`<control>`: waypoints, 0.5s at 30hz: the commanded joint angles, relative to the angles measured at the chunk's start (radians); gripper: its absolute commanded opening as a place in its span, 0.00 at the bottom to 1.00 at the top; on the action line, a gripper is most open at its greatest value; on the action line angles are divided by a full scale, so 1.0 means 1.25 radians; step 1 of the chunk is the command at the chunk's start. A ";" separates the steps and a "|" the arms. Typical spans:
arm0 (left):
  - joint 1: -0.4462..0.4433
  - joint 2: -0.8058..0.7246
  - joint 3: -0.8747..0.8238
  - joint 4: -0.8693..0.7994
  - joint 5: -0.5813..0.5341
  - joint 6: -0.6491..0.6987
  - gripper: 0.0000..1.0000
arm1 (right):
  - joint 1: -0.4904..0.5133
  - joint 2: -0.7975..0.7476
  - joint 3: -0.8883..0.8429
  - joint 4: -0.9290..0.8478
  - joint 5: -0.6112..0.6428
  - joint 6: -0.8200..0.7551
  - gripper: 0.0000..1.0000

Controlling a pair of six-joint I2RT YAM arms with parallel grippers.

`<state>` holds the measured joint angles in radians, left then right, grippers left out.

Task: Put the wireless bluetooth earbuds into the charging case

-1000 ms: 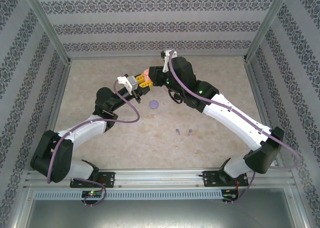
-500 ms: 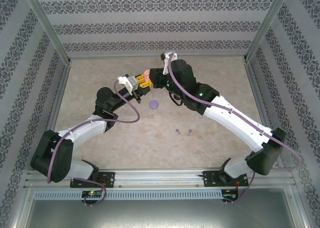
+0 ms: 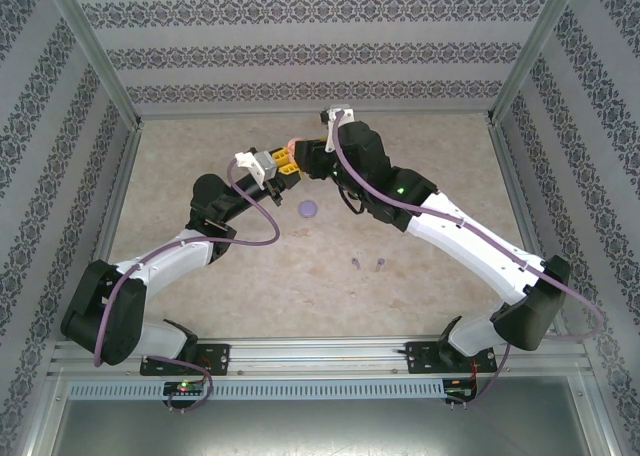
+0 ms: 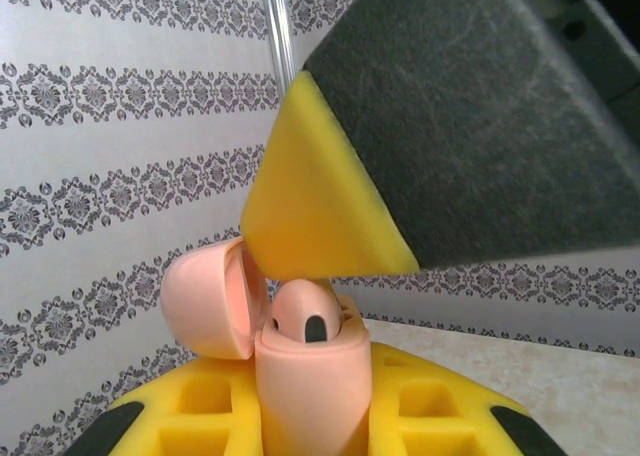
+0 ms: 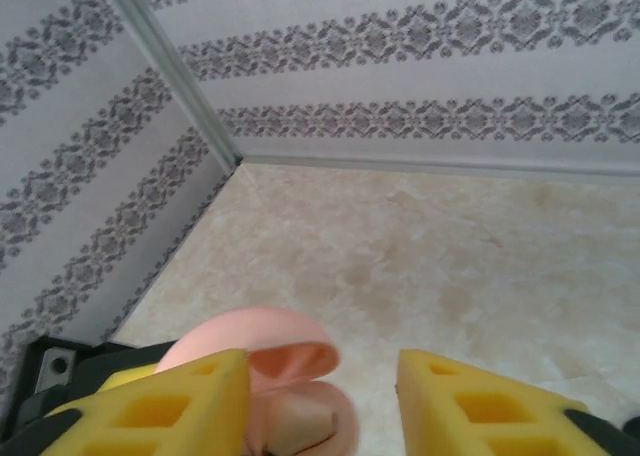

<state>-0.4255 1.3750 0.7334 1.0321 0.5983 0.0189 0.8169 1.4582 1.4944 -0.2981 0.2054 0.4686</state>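
Note:
My left gripper (image 3: 284, 166) is shut on a pale pink charging case (image 4: 312, 381), held upright above the table with its lid (image 4: 205, 301) swung open to the left. A pink earbud (image 4: 308, 314) sits in the case's well, dark port facing the camera. My right gripper (image 5: 322, 401) hovers just over the case with its yellow fingers (image 5: 160, 406) spread and nothing between them. One of those fingers (image 4: 320, 211) shows directly above the earbud in the left wrist view. Two purple earbuds (image 3: 355, 264) (image 3: 381, 264) lie on the table.
A round purple case (image 3: 309, 208) rests on the marbled tabletop (image 3: 420, 156) below the two grippers. Patterned walls with metal corner posts (image 3: 110, 71) enclose the back and sides. Both arms meet at the middle back of the table.
The right gripper's jaws have opened and let go of the pink earbud, which now sits in the case. The right arm has barely moved. The left arm has held still.

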 commanded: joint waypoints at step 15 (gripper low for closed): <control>-0.009 0.004 0.014 -0.018 0.077 -0.015 0.00 | -0.210 0.014 0.128 -0.145 -0.290 0.084 0.49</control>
<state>-0.4263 1.3777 0.7372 1.0271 0.6300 0.0174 0.5789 1.3933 1.5887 -0.3878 -0.0090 0.5709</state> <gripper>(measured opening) 0.190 0.506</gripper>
